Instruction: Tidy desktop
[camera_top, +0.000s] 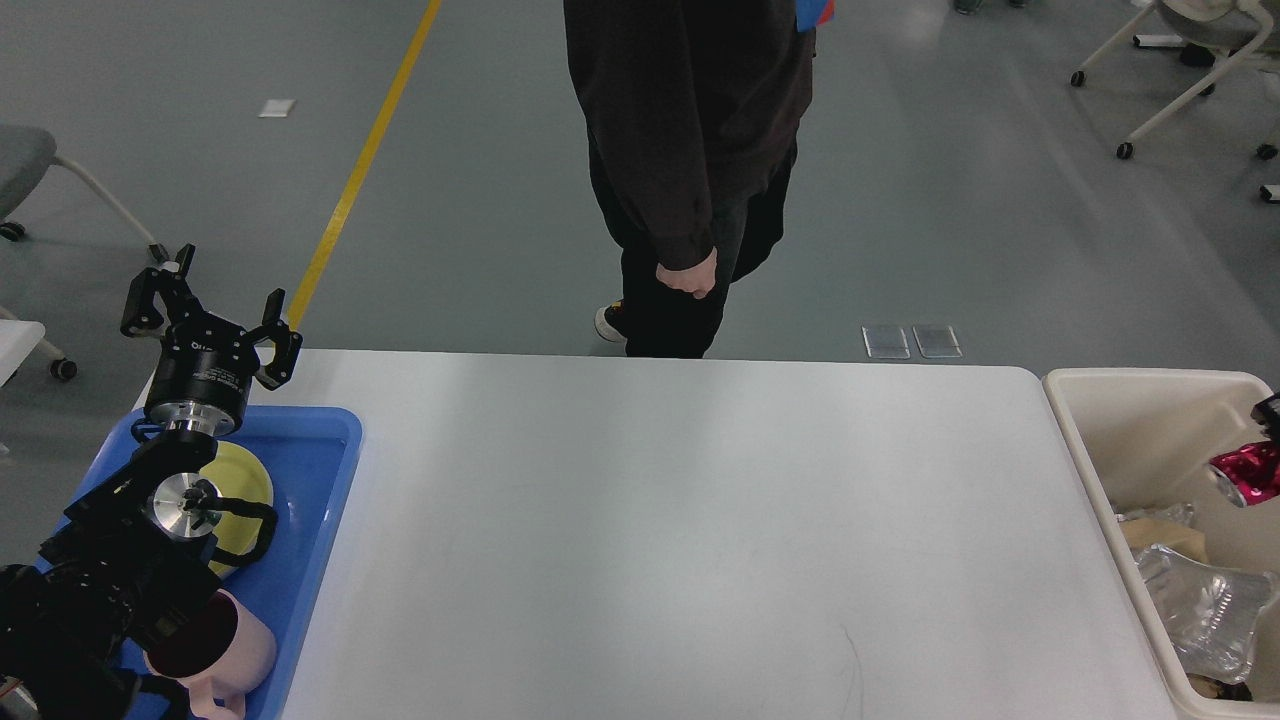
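The white desktop is bare across its middle. My left gripper is open and empty, held above the far end of the blue tray at the left. My right gripper shows only as a small black part at the right edge. It is shut on a crumpled red can and holds it in the air over the cream bin.
The tray holds a yellow plate and a pink mug. The bin holds a crushed clear bottle and other scraps. A person in dark clothes stands at the table's far edge. Wheeled chairs stand on the floor behind.
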